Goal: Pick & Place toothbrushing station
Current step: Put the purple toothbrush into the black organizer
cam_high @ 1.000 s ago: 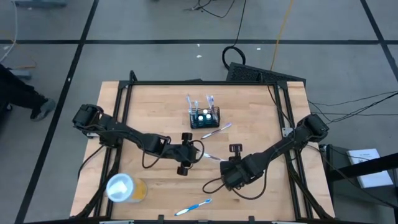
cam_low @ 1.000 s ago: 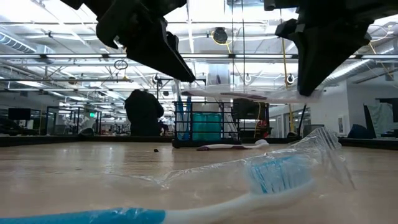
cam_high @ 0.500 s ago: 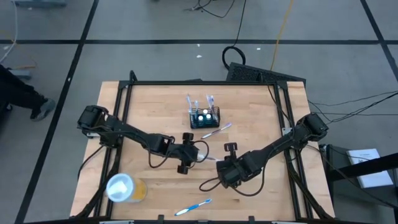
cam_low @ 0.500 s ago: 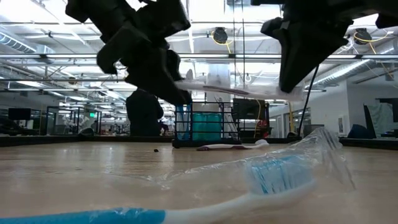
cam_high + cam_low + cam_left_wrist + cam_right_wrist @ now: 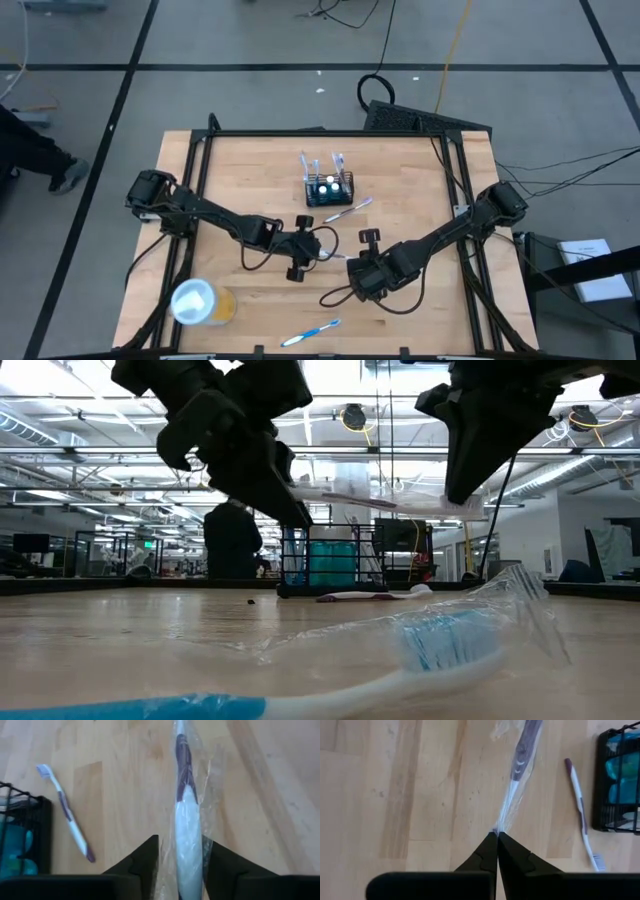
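A purple-and-white toothbrush [image 5: 187,805] in a clear wrapper hangs level above the middle of the table, between my two grippers. My left gripper [image 5: 180,870] is closing on its white end; my right gripper [image 5: 496,840] is shut on the wrapper's other end. The toothbrushing station [image 5: 329,188], a black wire-mesh holder with brushes standing in it, rests on its base at the table's far middle. It also shows as the holder [image 5: 620,780] in the right wrist view. A bare purple toothbrush [image 5: 350,208] lies flat beside it. My left gripper has the wrapped toothbrush's white end [image 5: 189,855] between its two fingers, which lie along the brush. It comes slanting down from the table's left. The brush is lifted clear of the table and level. My right gripper pinches the wrapper's gathered clear end [image 5: 499,827] between its fingertips, beyond the brush's purple part [image 5: 524,750]. It comes slanting down from the table's right. The plastic is drawn taut from the fingertips to the brush, clear of the table.
A yellow cup with a white lid [image 5: 200,303] stands at the near left. A blue toothbrush in a clear wrapper [image 5: 310,332] lies by the near edge, close before the low camera. Black rails [image 5: 190,200] run along the table's sides.
My left gripper has come down to the wrapped toothbrush's free end, and its fingers now stand about that end. The brush has stayed level and clear of the table in my right gripper's hold.
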Controlling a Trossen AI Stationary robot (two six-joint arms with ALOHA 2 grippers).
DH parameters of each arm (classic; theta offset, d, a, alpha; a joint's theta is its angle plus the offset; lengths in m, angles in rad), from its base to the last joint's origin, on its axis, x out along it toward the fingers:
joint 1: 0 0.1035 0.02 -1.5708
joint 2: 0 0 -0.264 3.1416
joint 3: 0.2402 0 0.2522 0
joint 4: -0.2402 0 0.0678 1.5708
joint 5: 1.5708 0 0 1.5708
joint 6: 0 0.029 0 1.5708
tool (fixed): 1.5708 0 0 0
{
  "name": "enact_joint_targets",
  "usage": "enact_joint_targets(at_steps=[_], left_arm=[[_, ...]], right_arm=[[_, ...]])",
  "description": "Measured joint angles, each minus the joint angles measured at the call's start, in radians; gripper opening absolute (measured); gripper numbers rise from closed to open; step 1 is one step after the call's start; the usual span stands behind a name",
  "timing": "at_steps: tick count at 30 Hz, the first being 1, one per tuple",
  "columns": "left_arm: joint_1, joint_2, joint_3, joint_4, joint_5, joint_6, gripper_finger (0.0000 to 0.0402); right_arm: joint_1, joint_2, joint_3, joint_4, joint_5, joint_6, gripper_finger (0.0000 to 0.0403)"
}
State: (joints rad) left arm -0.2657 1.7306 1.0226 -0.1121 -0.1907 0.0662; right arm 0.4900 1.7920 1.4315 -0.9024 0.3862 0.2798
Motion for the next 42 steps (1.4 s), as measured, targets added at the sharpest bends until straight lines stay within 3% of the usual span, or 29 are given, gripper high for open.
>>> enact_joint_targets(at_steps=[12, 18, 29, 37, 42], left_arm=[[0.000, 0.000, 0.063, -0.064, 0.008, 0.002, 0.0104], [0.011, 0.000, 0.063, -0.081, 0.014, 0.006, 0.0021], [0.050, -0.002, 0.047, -0.085, -0.005, -0.005, 0.0017], [0.075, -0.029, -0.069, 0.113, -0.002, -0.029, 0.0017], [0.085, -0.052, -0.214, 0.449, 0.043, -0.049, 0.0017]], right_arm=[[-0.007, 0.000, 0.000, -0.003, -0.022, 0.015, 0.0000], [-0.008, 0.000, 0.000, -0.004, -0.008, 0.024, 0.0000], [-0.011, -0.043, -0.002, -0.028, 0.180, 0.098, 0.0008], [0.028, -0.159, -0.001, -0.009, 0.287, 0.143, 0.0015], [0.063, -0.227, -0.001, 0.045, 0.326, 0.129, 0.0018]])
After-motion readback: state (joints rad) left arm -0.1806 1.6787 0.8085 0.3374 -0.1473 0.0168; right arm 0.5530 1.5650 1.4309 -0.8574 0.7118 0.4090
